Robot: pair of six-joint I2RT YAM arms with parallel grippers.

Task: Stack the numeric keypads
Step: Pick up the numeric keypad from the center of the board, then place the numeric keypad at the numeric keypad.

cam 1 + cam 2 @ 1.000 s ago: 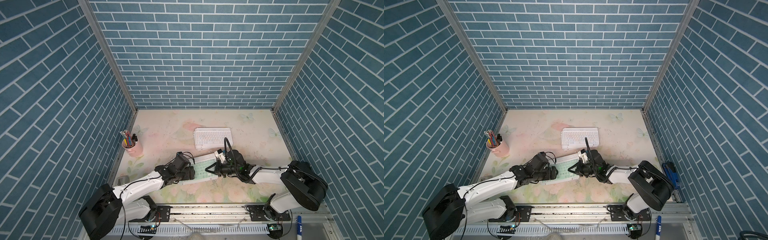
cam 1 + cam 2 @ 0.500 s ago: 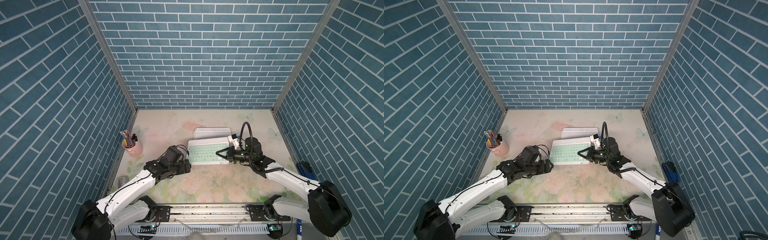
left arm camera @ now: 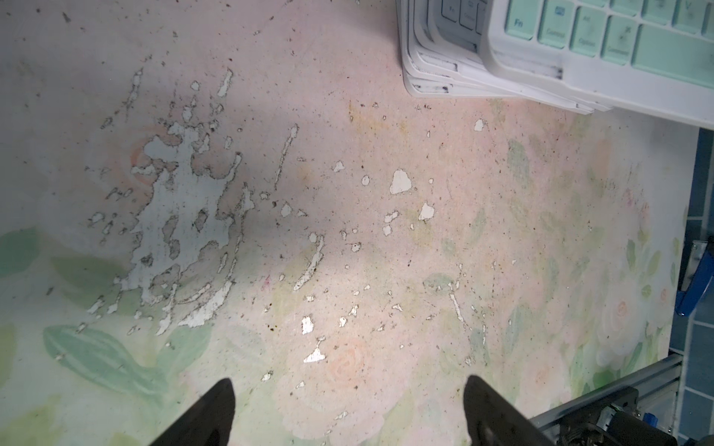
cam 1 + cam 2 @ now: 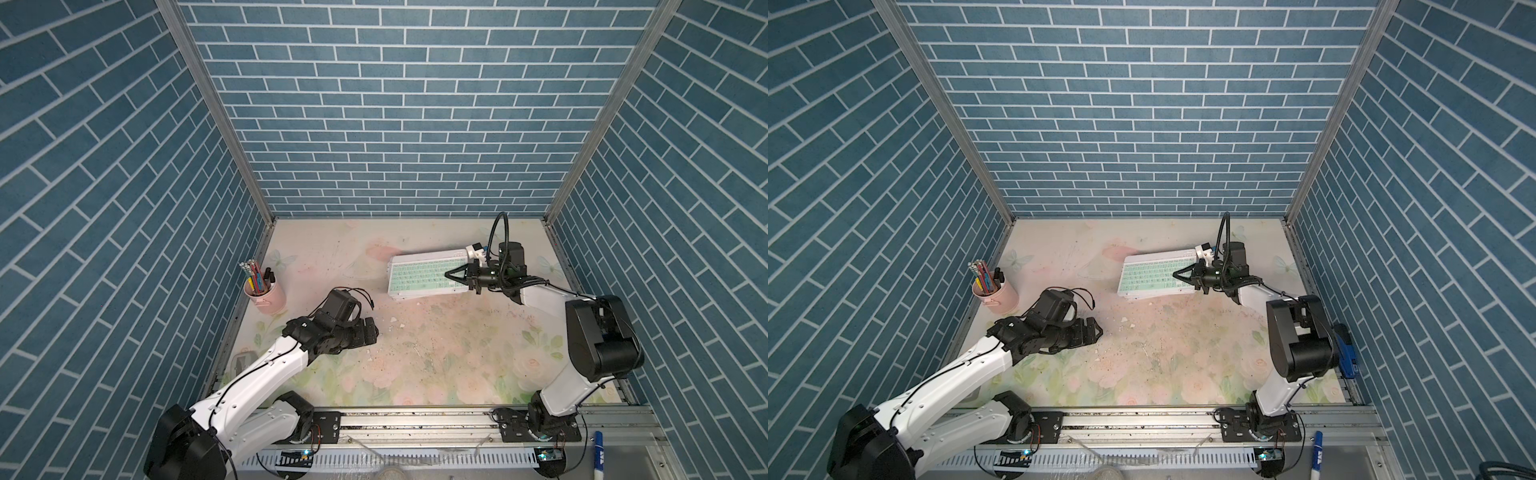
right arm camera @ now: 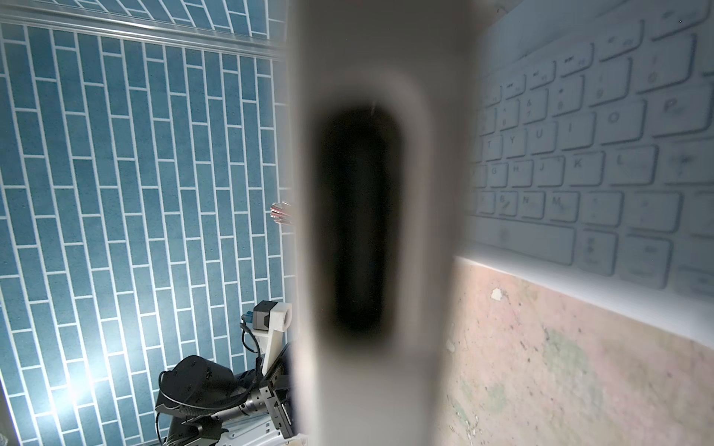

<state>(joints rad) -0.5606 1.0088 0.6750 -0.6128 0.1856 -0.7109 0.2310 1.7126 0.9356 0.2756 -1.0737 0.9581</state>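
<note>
Blue brick walls, floral table [image 4: 415, 357]; keypad stack [image 3: 421, 73] sits at the back, right of centre, with the green keypad [image 4: 424, 276] on top, skewed off the ones under it; right claw [image 4: 448, 274] pinched shut on its right edge; left claw [image 3: 349, 382] wide open, empty, over the table, well apart from the stack.

A lab booth: brick-print panel walls [image 4: 395, 124], floral mat [image 4: 436, 353], aluminium mounting rail [image 4: 415, 420].

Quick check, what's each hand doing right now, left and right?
Left hand: open, holding nothing.
Right hand: closed on the right edge of the green keypad.
</note>
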